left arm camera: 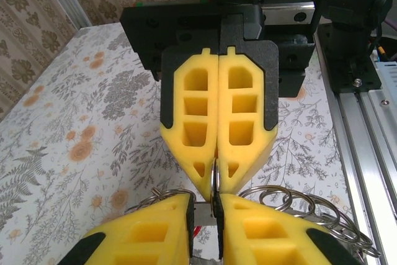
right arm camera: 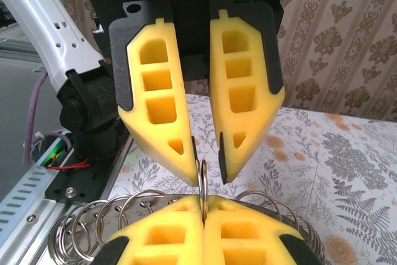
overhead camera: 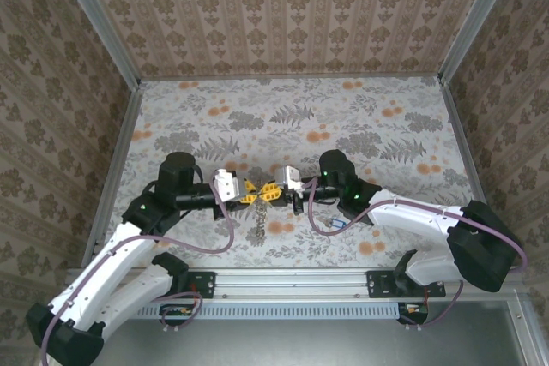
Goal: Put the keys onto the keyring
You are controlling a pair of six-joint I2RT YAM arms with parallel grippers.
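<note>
Your right hand (left arm camera: 216,190) is clenched on the keyring (right arm camera: 201,187); right wrist view shows you the left hand (right arm camera: 208,179) slightly parted around it.

High over the near edge, looking down; wrist views tight, face to face, sharing left gripper (right arm camera: 208,175) and right gripper (left arm camera: 215,181).

Table (overhead camera: 386,126): flat, with a pale cloth showing grey leaves and orange flowers.
Walls (overhead camera: 283,6): brown paper with a flower pattern, on three sides.
Rail (overhead camera: 292,280): silver metal bar along the table's near edge.
Posts (overhead camera: 98,15): grey metal bars at the back corners.
</note>
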